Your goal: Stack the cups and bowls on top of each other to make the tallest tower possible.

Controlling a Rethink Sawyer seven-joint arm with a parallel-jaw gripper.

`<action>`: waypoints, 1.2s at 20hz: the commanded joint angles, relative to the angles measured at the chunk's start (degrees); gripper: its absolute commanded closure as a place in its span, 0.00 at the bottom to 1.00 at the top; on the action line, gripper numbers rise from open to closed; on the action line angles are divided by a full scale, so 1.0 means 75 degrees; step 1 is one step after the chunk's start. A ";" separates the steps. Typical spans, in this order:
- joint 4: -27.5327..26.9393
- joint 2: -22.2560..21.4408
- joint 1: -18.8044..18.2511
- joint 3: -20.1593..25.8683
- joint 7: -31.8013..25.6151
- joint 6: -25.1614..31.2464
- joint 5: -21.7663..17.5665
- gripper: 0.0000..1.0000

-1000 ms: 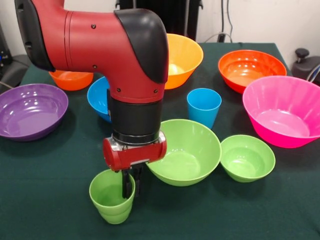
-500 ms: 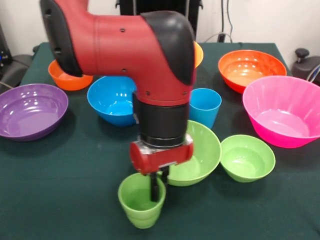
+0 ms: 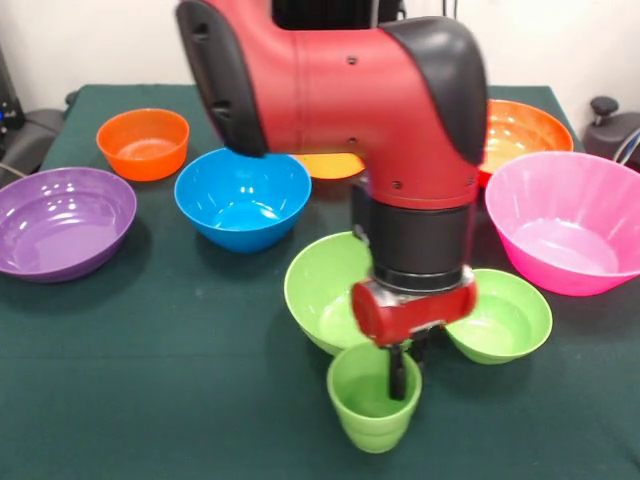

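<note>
My gripper [image 3: 404, 368] is shut on the rim of the lime green cup [image 3: 368, 412], one finger inside it and one outside. The cup is upright, low over the table's near edge, in front of the gap between the large green bowl [image 3: 318, 288] and the small green bowl [image 3: 508, 318]. A blue bowl [image 3: 243, 198], a small orange bowl [image 3: 143, 143] and a purple bowl [image 3: 62, 218] are on the left. A pink bowl [image 3: 568, 222] and a large orange bowl [image 3: 522, 126] are on the right. The yellow-orange bowl [image 3: 325, 165] shows only as a sliver behind the arm. The light blue cup is hidden.
The red and black arm [image 3: 350, 90] fills the upper middle and hides the table's centre back. A black object [image 3: 612, 125] stands beyond the table's right edge. The dark green cloth [image 3: 150, 380] lies bare at the near left.
The arm has swept to the right along the near edge, carrying the lime green cup from in front of the blue bowl to in front of the two green bowls.
</note>
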 commanded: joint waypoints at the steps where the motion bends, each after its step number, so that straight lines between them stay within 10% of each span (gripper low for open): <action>1: -0.0421 0.0186 0.0301 -0.0222 0.1412 0.0767 0.0396 1.00; 24: 0.1231 -0.0671 0.0296 -0.1765 0.0657 0.1287 0.0295 1.00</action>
